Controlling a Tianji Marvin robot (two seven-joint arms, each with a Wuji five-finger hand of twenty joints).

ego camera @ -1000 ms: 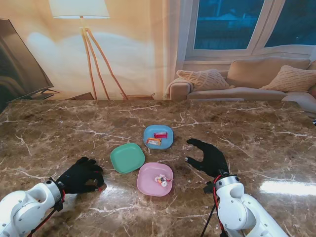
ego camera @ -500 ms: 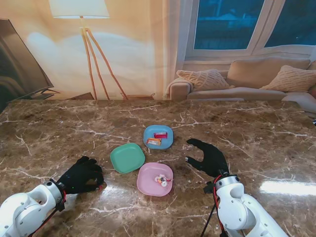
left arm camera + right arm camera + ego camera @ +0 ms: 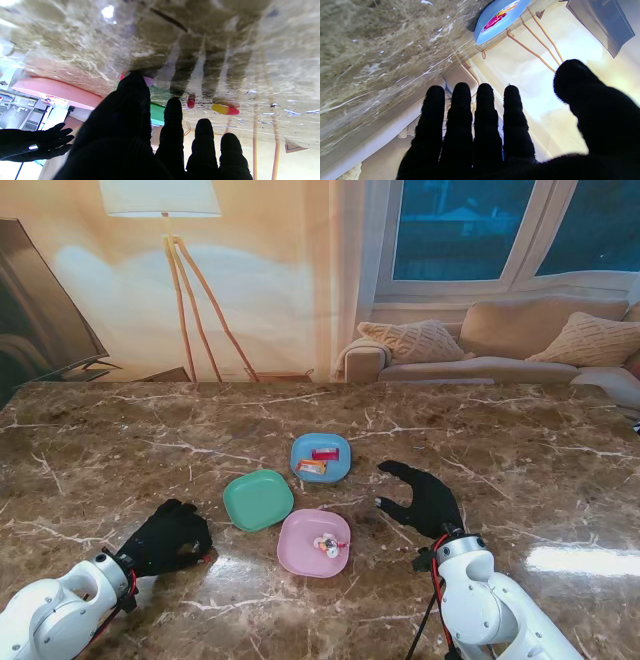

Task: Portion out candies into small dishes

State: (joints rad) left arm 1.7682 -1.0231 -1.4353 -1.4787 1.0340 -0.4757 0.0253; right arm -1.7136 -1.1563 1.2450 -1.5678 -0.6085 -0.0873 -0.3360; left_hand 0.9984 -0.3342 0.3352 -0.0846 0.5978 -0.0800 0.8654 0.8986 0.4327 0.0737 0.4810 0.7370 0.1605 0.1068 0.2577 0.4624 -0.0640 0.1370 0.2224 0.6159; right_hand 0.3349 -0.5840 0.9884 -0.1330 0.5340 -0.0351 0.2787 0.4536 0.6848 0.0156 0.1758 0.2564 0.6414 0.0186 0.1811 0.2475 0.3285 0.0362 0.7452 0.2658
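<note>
Left hand (image 3: 165, 538), stand view: low over the bench (image 3: 520, 430) near the left corner nearest me, fingers loosely curled and apart, nothing visibly held. Well left of the pink dish (image 3: 300, 552), with the green dish (image 3: 258, 499) just beyond and the blue dish (image 3: 335, 470) farthest from me. Wrapped candies already lying in the blue dish and in the pink one; none in the green. Right hand (image 3: 425, 498) spread flat just right of the pink dish, holding nothing.

Left wrist view: loose candies on the bare bench at the fingertips (image 3: 173, 105): a yellow-and-red candy (image 3: 225, 109), a small red candy (image 3: 191, 103) and a pale pink candy (image 3: 149, 81) by the thumb tip. Yellow-and-red piece oblong and flat on the stone, long axis crosswise to the fingers, red end on the side away from the thumb. Contact between thumb and pink candy not clear.

Judged step: picking up one loose candy for the green dish. To do it well, choose a single piece, close thumb and forefinger across its short width rather than end to end, press lightly because polished stone probably lets it skid, then lift clear before travelling.

Right wrist view: four fingers side by side, thumb held wide, palm bare; blue dish ahead, its red wrapper visible.
</note>
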